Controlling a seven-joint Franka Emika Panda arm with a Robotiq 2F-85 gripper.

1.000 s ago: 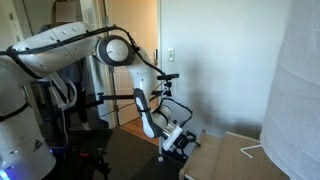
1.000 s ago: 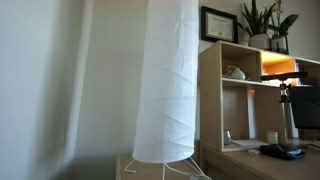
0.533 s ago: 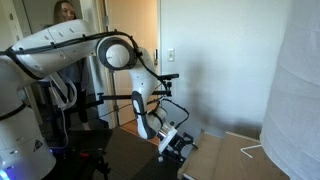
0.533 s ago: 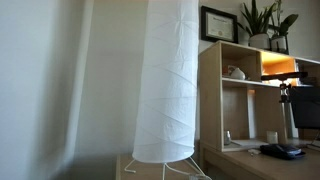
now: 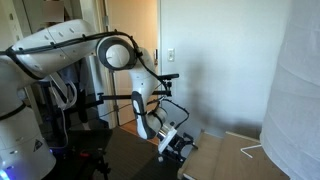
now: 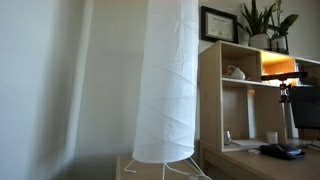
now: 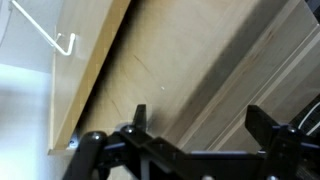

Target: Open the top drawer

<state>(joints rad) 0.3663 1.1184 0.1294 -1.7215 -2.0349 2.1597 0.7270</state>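
A light wooden cabinet stands low at the right of an exterior view, and my gripper is at its near edge, angled down against the front. In the wrist view the cabinet's top board edge runs diagonally. Beside it lies the inside of an open drawer, with the drawer's front wall beyond. I cannot tell whether this is the top drawer, and no handle shows. My gripper is open. Its dark fingertips stand wide apart over the wood with nothing between them.
A tall white paper lamp stands on the cabinet top, and its white wire foot lies near the edge. It also shows as a lamp beside a wooden shelf unit. An open doorway lies behind the arm.
The arm and gripper have barely moved. A person's head that showed at the top left half a second ago still shows there.
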